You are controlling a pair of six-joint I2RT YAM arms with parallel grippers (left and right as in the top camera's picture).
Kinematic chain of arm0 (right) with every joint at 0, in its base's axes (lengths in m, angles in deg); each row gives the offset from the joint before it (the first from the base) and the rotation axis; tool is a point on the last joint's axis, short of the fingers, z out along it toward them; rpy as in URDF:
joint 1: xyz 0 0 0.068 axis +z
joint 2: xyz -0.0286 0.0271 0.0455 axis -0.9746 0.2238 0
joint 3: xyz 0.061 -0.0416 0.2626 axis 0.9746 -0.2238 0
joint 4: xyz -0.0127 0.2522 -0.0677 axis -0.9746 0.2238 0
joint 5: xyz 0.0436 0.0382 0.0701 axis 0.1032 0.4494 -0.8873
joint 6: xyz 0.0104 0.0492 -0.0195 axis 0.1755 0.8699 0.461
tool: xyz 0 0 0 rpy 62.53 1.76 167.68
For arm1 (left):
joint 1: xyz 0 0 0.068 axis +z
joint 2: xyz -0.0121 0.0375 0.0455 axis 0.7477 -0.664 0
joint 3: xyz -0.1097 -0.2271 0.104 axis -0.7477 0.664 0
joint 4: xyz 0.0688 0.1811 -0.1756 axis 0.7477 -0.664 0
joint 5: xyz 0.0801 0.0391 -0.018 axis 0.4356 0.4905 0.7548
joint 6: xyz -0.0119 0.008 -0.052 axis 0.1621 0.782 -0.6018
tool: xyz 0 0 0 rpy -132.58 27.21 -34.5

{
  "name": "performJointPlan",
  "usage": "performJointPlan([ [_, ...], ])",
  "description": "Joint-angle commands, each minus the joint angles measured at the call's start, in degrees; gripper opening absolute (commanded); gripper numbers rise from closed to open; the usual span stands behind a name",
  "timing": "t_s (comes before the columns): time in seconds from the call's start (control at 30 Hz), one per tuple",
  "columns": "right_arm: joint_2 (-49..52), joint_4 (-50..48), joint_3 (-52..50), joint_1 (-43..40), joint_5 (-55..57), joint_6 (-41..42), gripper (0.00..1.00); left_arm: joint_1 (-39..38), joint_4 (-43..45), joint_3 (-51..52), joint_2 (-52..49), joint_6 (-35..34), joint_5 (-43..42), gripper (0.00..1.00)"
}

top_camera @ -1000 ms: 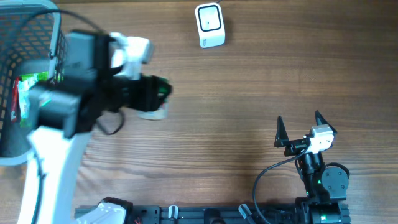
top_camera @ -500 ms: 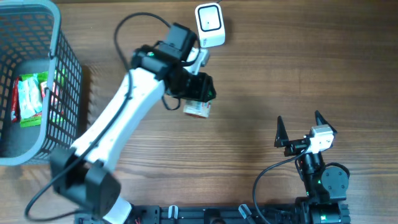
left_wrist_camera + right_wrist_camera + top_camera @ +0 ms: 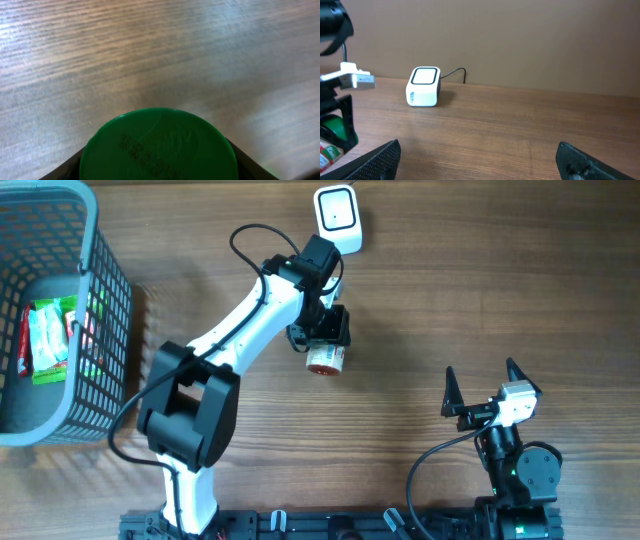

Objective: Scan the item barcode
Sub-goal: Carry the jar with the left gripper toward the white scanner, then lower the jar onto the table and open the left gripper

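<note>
The pick-up looked done: the left pincer (image 3: 324, 340) was pinching a small jar (image 3: 326, 362) by its sides, the green lid (image 3: 159, 147) filling the gap between the jaws in the left wrist view. The jar hung over the table (image 3: 500, 280), near the white scanner (image 3: 337, 220) but not against its window. Presenting the barcode appeared left to do; where the code faced I could not tell. The right pincer (image 3: 488, 385) sat spread and empty, well apart.

Wood-grain desk (image 3: 520, 290) with soft glare across its surface; plain tan wall (image 3: 530, 35) rising at 12 o'clock.
</note>
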Motion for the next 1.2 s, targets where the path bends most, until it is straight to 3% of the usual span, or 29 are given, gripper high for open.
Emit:
performJointPlan([
  [0.0, -0.31, -0.33, -0.07, -0.39, -0.94, -0.98, 1.0, -0.15, 1.7, 0.15, -1.44, -2.97, 2.69, 0.57],
  [0.37, -0.31, -0.33, -0.07, -0.39, -0.94, -0.98, 1.0, -1.14, 3.17, 1.84, -1.62, -4.87, 2.47, 0.58],
  [0.7, -0.31, -0.33, -0.07, -0.39, -0.94, -0.98, 1.0, -3.15, 11.21, 7.69, -1.62, -4.9, -1.46, 0.61],
  [0.77, -0.31, -0.33, -0.07, -0.39, -0.94, -1.01, 1.0, -3.17, 11.21, 7.69, -1.62, -4.83, -1.44, 0.66],
  [0.87, -0.31, -0.31, -0.07, -0.39, -0.94, -0.98, 1.0, -3.15, 11.28, 7.85, -1.62, -4.13, 0.0, 0.88],
  [0.97, -0.31, -0.31, -0.07, -0.39, -0.94, -0.98, 1.0, -3.15, 11.3, 7.85, -1.62, -4.15, 0.98, 0.93],
  [1.17, -0.31, -0.31, -0.07, -0.39, -0.94, -1.01, 1.0, -3.1, 11.3, 7.65, -1.44, -4.11, 2.01, 0.94],
])
